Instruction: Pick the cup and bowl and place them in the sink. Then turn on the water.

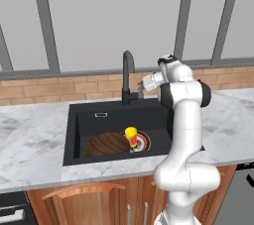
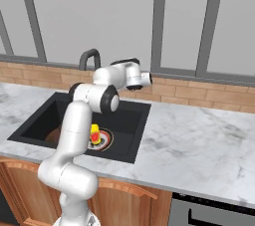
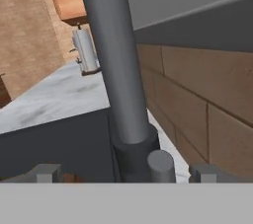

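Marble counter (image 1: 30, 140); faucet (image 1: 128, 78) stem directly before open claw (image 3: 126, 171).

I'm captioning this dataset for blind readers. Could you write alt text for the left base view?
A white robot arm's open gripper reaches beside a black gooseneck faucet, above a matte black sink holding a wide dark wooden bowl and small yellow cup.
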